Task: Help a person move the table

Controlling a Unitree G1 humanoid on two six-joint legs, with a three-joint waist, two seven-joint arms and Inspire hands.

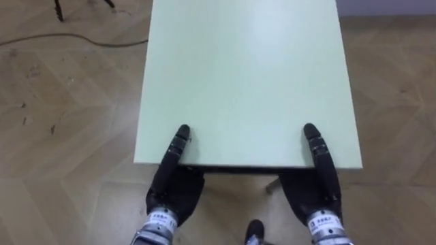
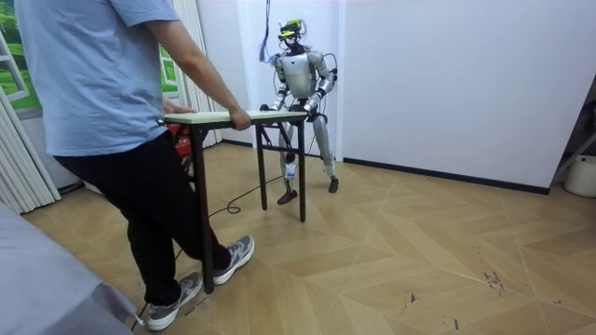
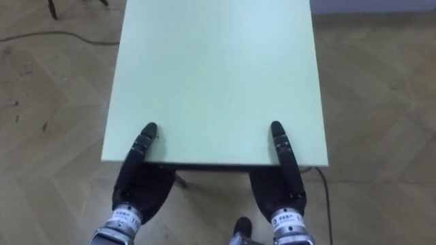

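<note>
Table (image 1: 245, 68): smooth pale-green rectangular top on dark legs, standing on herringbone wood floor (image 1: 61, 136) with open floor on both long sides. Left hand (image 1: 174, 194) and right hand (image 1: 310, 201) clamp its near edge (thumbs on top, fingers hidden beneath). A person (image 2: 102, 93) grips the far end.

A pale herringbone wood floor (image 2: 419, 251) was seen, bounded by plain white walls (image 2: 447, 84) with a dark skirting board (image 2: 447, 175). Light curtains (image 2: 14, 163) were hung at the room view's left, beside what was possibly a window (image 2: 7, 56).
</note>
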